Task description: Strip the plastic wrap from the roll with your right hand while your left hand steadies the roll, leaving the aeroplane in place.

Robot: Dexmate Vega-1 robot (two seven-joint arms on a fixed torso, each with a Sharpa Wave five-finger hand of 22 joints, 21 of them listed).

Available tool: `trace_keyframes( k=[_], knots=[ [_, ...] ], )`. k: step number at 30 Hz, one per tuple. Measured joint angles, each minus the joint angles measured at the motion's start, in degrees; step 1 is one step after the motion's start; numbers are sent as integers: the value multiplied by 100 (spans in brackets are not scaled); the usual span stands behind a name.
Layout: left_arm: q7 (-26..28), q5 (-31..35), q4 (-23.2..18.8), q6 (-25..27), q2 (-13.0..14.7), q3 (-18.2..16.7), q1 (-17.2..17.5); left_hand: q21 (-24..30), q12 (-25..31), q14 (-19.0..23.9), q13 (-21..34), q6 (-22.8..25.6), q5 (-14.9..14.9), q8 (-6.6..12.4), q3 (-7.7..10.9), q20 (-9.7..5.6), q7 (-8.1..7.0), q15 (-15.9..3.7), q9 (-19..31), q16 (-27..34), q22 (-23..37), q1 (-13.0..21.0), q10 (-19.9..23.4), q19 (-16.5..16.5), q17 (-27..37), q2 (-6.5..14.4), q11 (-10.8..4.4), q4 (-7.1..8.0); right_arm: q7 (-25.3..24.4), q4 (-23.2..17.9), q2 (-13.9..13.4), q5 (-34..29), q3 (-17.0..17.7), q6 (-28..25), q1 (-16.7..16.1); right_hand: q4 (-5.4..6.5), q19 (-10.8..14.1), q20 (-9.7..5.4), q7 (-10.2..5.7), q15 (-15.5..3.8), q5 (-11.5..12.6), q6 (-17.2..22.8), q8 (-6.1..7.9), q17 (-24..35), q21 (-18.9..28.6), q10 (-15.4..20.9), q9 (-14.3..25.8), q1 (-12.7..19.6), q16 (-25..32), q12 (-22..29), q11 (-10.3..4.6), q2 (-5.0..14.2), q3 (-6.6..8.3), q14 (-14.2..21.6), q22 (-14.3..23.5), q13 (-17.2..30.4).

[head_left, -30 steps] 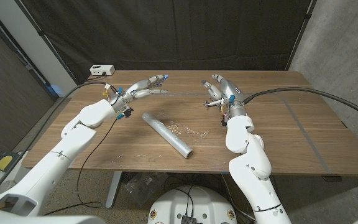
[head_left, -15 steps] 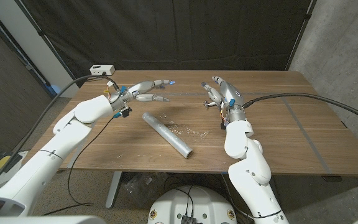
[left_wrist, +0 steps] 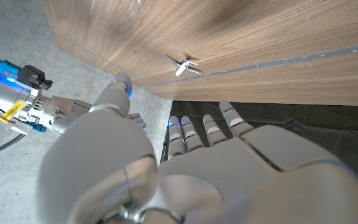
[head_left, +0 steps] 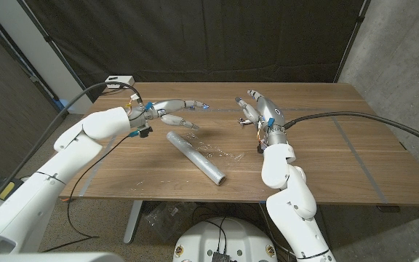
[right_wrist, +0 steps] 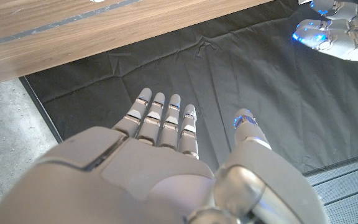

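The roll of plastic wrap (head_left: pixel 195 156) lies diagonally on the wooden table (head_left: pixel 340 160), with a loose crinkled sheet of wrap (head_left: pixel 222 153) spread beside it toward my right arm. My left hand (head_left: pixel 173 109) hovers behind the roll's far end, fingers spread and holding nothing. My right hand (head_left: pixel 259 109) is raised behind the loose wrap, also open and apart from it. In the left wrist view a small white aeroplane (left_wrist: pixel 184 64) sits on the table beyond my left hand (left_wrist: pixel 197 168). The right wrist view looks over my right hand (right_wrist: pixel 166 162), fingers straight, toward the dark curtain.
A white box (head_left: pixel 118 81) stands at the table's back left corner. A pale stripe (head_left: pixel 355 149) crosses the tabletop on the right side. A black curtain (head_left: pixel 217 36) hangs behind the table. The left hand's fingertips (right_wrist: pixel 334 25) show in the right wrist view.
My left hand has reached further toward the table's middle, ending behind the roll's far end. The right hand, the roll and the loose wrap have hardly moved.
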Motion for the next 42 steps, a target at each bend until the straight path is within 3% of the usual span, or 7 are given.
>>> trace_keyframes(
  k=[7,15,24,36,42],
  knots=[
    [-124,402,-245,141,67,-32,51,0,0,31,27,240,43,15,25,49,-79,30,27,0,0,198,142,50,17,61,-90,25,-48,1,7,1,-9,30,-25,16,0,0,0,-30,0,0,-21,0,0,0,0,0,-28,0,0,0,16,31,0,0],
    [-216,951,-621,362,132,-36,120,0,50,115,54,511,43,101,25,-4,-163,8,27,33,0,333,324,104,16,89,-131,25,-107,22,13,55,7,80,-44,24,0,0,0,-30,0,-1,-21,0,0,0,0,0,-28,0,0,0,24,31,-1,0],
    [-333,1565,-879,675,171,-26,165,0,90,258,80,511,43,100,49,26,-163,-135,53,120,0,439,445,133,43,76,-129,49,-146,68,21,120,41,130,-43,24,32,-32,0,-30,0,-1,-21,0,0,0,0,0,-28,0,0,0,24,31,-1,0],
    [-514,2383,-1377,1062,316,201,181,0,127,333,107,870,43,188,24,-5,-335,-162,53,121,0,559,558,164,67,120,-160,74,-205,134,28,189,80,185,-20,24,32,-32,-12,0,0,56,-21,-1,0,31,0,0,-28,0,-31,0,24,62,-1,0],
    [-657,2706,-1549,1223,386,357,138,0,156,405,134,1085,43,289,24,-46,-349,-220,80,165,0,643,701,205,70,143,-161,73,-227,157,29,231,102,218,-16,24,31,-32,-10,0,0,72,-21,0,0,31,0,-21,-28,0,-31,20,23,62,-1,0]
  ],
)
